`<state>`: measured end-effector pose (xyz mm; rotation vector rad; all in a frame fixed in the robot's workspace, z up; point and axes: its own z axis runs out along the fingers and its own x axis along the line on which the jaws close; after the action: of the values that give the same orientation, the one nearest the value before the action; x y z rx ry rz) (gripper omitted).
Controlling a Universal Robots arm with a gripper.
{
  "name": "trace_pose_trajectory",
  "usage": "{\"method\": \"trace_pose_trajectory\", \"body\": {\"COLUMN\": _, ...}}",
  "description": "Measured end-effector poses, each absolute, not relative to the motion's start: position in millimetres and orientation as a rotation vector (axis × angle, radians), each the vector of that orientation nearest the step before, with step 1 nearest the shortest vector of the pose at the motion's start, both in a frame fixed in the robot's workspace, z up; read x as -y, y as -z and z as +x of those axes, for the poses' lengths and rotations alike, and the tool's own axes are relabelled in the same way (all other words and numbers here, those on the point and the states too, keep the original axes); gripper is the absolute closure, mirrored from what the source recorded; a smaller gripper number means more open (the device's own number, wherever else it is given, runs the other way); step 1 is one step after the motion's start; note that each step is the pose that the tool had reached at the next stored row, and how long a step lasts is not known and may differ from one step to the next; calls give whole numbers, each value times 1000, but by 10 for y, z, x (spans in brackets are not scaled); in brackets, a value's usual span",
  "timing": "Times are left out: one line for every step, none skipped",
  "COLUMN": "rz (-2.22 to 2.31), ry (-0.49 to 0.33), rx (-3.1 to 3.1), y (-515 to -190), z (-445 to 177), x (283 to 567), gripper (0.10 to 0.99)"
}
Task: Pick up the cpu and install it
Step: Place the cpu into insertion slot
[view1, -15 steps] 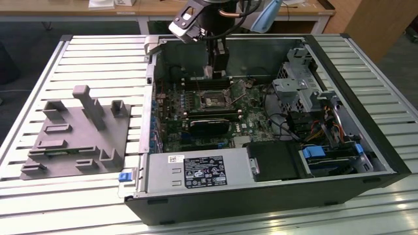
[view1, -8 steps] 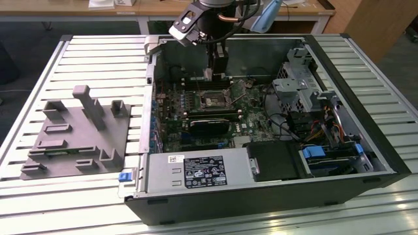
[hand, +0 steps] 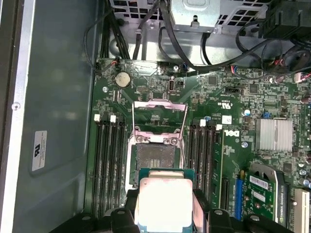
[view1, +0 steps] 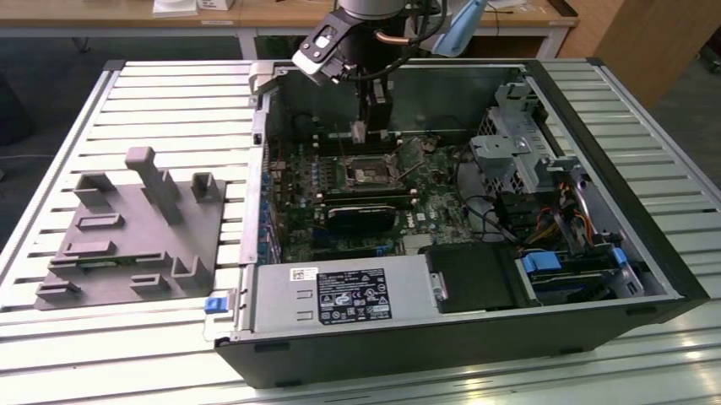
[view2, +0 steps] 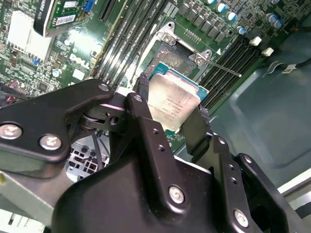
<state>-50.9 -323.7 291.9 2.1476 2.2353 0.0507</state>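
Claw [view2: 172, 110]: closed narrow on the cpu [view2: 173, 101], one finger [view2: 195, 130] on each of two opposite edges. The silver-grey lid faces the second wrist view's camera, and the green edge shows past the fingertips.

Position: in the exterior view the claw [view1: 360, 128] hangs inside the open computer case [view1: 451, 346], above the motherboard [view1: 338, 194]. The cpu is off the board, not seated.

Socket [hand: 155, 160]: directly below the claw and just beyond the chip's free edge. It is open, with its retention frame [hand: 160, 114] swung up on the side away from the claw. The contact field is bare.

Surroundings: memory slots [hand: 109, 160] run along both sides of the socket, flanking the claw. The case lies on its side on the slatted bench [view1: 67, 110]. A grey fixture [view1: 135, 228] stands on the bench outside the case, well apart from the claw, toward the exterior view's left.
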Motion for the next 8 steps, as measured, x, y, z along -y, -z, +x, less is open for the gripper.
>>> {"method": "trace_pose_trajectory", "body": {"rz": 2148, "ry": -51, "rx": -2235, "y": -2910, "z": -509, "x": 3231, "gripper": 561}}
{"method": "trace_pose_trajectory", "body": {"rz": 2149, "ry": -51, "rx": -2234, "y": -2901, "z": -508, "x": 3225, "gripper": 561}}
{"method": "trace_pose_trajectory", "body": {"rz": 2150, "ry": -51, "rx": -2233, "y": -2892, "z": -507, "x": 3216, "gripper": 561}}
{"method": "trace_pose_trajectory", "body": {"rz": 2152, "ry": -50, "rx": -2231, "y": -2883, "z": -506, "x": 3208, "gripper": 561}}
{"method": "trace_pose_trajectory", "body": {"rz": 2152, "ry": -50, "rx": -2230, "y": -2875, "z": -506, "x": 3201, "gripper": 561}}
{"method": "trace_pose_trajectory", "body": {"rz": 2153, "ry": -50, "rx": -2229, "y": -2868, "z": -505, "x": 3195, "gripper": 561}}
{"method": "trace_pose_trajectory", "body": {"rz": 2155, "ry": -50, "rx": -2228, "y": -2859, "z": -504, "x": 3190, "gripper": 561}}
{"method": "trace_pose_trajectory", "body": {"rz": 2156, "ry": -50, "rx": -2227, "y": -2851, "z": -503, "x": 3187, "gripper": 561}}
